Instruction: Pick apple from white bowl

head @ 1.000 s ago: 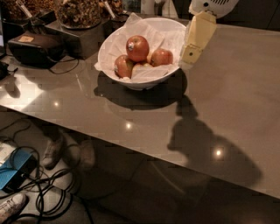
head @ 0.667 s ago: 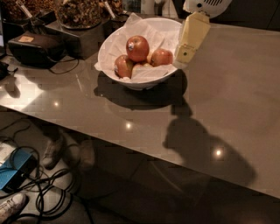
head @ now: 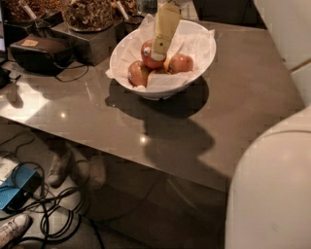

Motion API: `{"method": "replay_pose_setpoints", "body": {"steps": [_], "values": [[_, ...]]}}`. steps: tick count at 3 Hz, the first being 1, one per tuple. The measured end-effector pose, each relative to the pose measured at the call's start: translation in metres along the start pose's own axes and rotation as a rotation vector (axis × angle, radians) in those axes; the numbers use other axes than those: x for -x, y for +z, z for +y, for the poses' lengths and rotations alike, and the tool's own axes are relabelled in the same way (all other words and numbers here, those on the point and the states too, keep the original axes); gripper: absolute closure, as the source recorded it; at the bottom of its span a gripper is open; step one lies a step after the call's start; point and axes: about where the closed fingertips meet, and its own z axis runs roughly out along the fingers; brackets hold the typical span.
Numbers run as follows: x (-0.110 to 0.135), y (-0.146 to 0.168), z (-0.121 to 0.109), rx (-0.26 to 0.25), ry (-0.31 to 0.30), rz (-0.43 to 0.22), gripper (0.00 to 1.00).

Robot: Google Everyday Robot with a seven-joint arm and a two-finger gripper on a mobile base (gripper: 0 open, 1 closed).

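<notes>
Having moved in from the right rim of the white bowl, where it was hanging a second ago, the robot's cream-coloured gripper is now reaching down from the top edge of the view over the middle of the bowl, its tip lying in front of the apple. The gripper is open, but whether it is touching the fruit cannot be told. The apple, deep red and the largest in the bowl, is sitting toward the back of the pile on the crinkled white paper lining the bowl, its right side hidden behind the gripper. Two smaller apples are lying beside it, one to the right and one at the front left. The bowl is standing on a grey-brown surface and is casting a dark shadow toward the near edge. Behind it to the left, a dark container of dried bits is standing on a dark box, and a black device with a trailing cable is lying farther left. A large white part of the robot's body, out of view a second ago, is now filling the lower right corner. Below the surface, tangled cables, a blue box and a pale shoe are lying on the floor.
</notes>
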Motion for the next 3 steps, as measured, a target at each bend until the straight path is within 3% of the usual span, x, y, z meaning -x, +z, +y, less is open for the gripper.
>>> {"method": "replay_pose_setpoints", "body": {"steps": [1,2,3], "values": [[0.007,0.000,-0.009,-0.030,0.000,-0.024,0.00],[0.005,0.012,-0.022,-0.039,0.069,-0.050,0.00],[-0.002,0.032,-0.031,0.001,0.141,-0.058,0.13]]}}
